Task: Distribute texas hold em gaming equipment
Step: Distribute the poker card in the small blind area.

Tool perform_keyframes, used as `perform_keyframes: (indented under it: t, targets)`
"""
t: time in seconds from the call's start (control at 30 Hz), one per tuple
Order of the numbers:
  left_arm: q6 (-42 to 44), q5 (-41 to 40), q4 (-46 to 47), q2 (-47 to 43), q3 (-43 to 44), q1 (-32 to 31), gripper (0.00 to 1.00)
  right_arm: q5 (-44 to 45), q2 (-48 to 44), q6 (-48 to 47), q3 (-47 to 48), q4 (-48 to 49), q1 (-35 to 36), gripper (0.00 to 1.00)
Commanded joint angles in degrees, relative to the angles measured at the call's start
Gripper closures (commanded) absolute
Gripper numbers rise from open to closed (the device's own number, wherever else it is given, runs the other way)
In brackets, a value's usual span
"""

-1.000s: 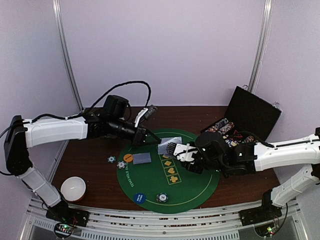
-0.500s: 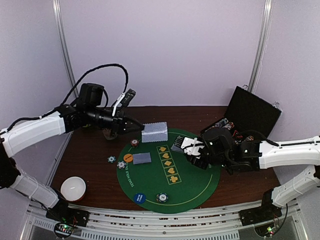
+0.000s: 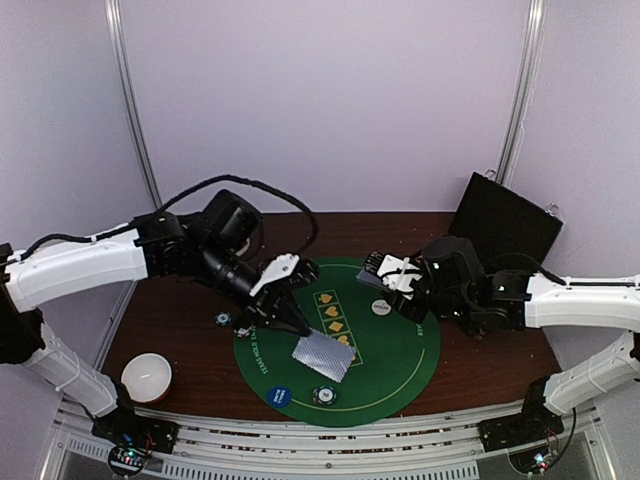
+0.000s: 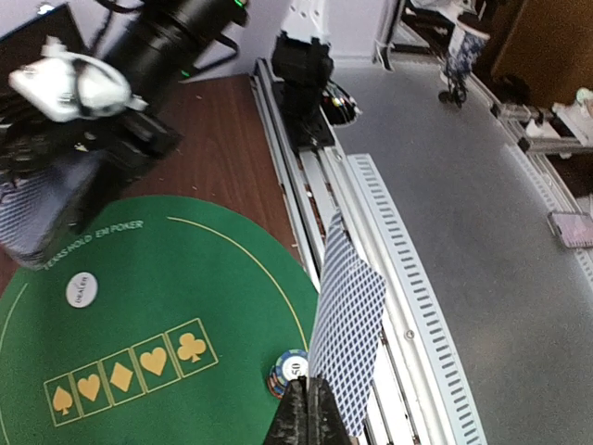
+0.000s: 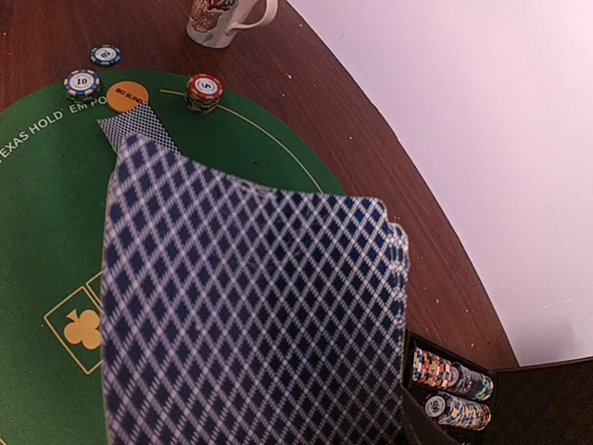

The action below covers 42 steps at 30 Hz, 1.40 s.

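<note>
My left gripper (image 3: 296,332) is shut on one grey-blue-backed card (image 3: 323,357), held tilted over the near part of the green mat (image 3: 400,350). In the left wrist view the card (image 4: 345,338) stands edge-up from the shut fingertips (image 4: 310,413), above a striped chip (image 4: 285,373). My right gripper (image 3: 385,276) holds the deck of cards (image 3: 370,282) over the mat's far right. The deck's back (image 5: 250,315) fills the right wrist view and hides the fingers. A white dealer button (image 3: 379,307) lies on the mat. Another card (image 5: 139,125) lies by the orange button (image 5: 127,95).
A blue button (image 3: 280,396) and a chip (image 3: 323,396) lie at the mat's near edge; two chips (image 3: 222,319) sit left of it. The open black case (image 3: 500,225) holds chip rows (image 5: 449,380). A bowl (image 3: 147,375) stands near left, and a mug (image 5: 218,19) far left.
My left gripper took a card from the deck, lifted it to the back left, then carried it down over the mat's near part. My right gripper drew back with the deck.
</note>
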Motion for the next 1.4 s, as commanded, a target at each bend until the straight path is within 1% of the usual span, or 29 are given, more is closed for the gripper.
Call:
perform_keyframes:
  t: [0.0,0.07,0.13,0.23,0.3,0.43,0.57,0.6,0.7,0.8,0.9,1.03,1.13,1.27,1.37]
  targets:
    - [5.0,-7.1,-7.5,6.1,5.5,-6.1,1.00,-1.1,-1.4,0.2,0.3,0.4,-1.2,0.53]
    - [4.1,-8.0,-7.5,7.0,5.7,-6.5,1.00,-1.2,-1.5,0.4,0.7,0.0,-1.3,0.53]
    - [3.6,-9.7,-7.1,6.5,4.1,-6.4,1.00,-1.5,-1.9,0.4,0.7,-0.3,-1.4,0.53]
    - [4.4,-14.3,-7.4,4.0,0.4,-6.4,1.00,-1.6,-2.4,0.2,0.7,-0.6,-1.4,0.53]
    - [5.6,-16.7,-7.9,0.7,-1.6,-5.2,1.00,-1.7,-2.7,-0.1,0.7,-0.7,-1.5,0.53]
    - [7.8,-16.9,-9.4,-5.1,-6.1,-0.4,1.00,-2.3,-2.8,-0.4,1.2,-0.9,-1.4,0.53]
    - [10.3,-13.9,-10.4,-8.0,-11.3,0.7,1.00,-2.4,-2.6,-1.4,1.8,-1.1,-1.5,0.53]
    - [10.1,-14.0,-10.6,-7.9,-11.9,0.7,1.00,-2.5,-2.5,-1.4,2.0,-1.3,-1.4,0.53]
    - [8.5,-17.8,-11.2,-5.7,-13.7,0.7,1.00,-2.7,-2.6,-1.6,2.2,-1.4,-1.4,0.53]
    - [8.7,-18.4,-12.9,-2.8,-13.2,0.7,1.00,-2.8,-2.7,-1.8,2.2,-1.2,-1.4,0.53]
    - [8.7,-23.2,-15.0,-1.0,-13.8,0.8,1.00,-3.3,-2.7,-2.0,2.4,-1.2,-1.4,0.53]
    - [6.9,-23.6,-18.2,2.2,-14.3,0.8,1.00,-3.6,-2.8,-2.9,2.5,-1.1,-1.5,0.53]
    - [3.5,-26.2,-17.6,2.6,-16.0,0.8,1.00,-3.9,-2.6,-3.5,2.5,-1.0,-1.4,0.53]
    - [3.6,-26.0,-18.3,0.5,-15.2,0.7,1.00,-4.0,-2.0,-4.4,3.1,-1.1,-1.4,0.53]
    - [2.4,-29.5,-18.2,1.0,-17.4,1.8,1.00,-4.1,-1.6,-4.6,3.4,-1.2,-1.5,0.53]
